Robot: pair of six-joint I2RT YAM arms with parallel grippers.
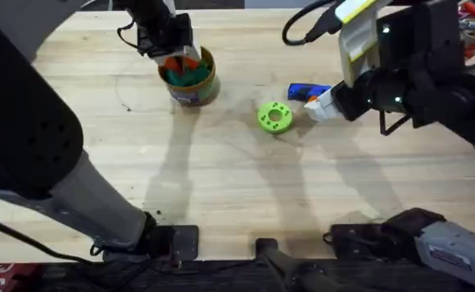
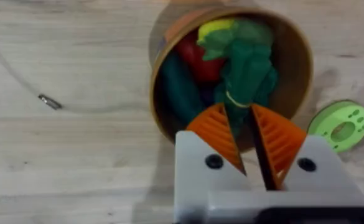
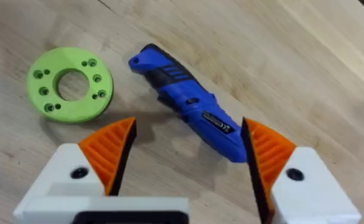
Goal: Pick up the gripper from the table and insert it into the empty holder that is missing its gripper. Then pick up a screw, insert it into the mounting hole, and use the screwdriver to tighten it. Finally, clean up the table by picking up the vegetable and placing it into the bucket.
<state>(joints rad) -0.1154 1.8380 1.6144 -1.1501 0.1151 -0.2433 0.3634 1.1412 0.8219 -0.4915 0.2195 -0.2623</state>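
Both jaws low | screwdriver [image 3: 188,102] lies between open right jaws

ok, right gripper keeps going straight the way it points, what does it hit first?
Most likely the bright-blue slim screwdriver, lying just ahead between the open right gripper's orange ribbed pads. The round lime-green disc sits off to one side. Depth is unclear.

Overhead looks down and forward across the whole surface [image 1: 221,186]. Each wrist camera looks steeply down from close above it; all three views share the green disc [image 1: 274,116].
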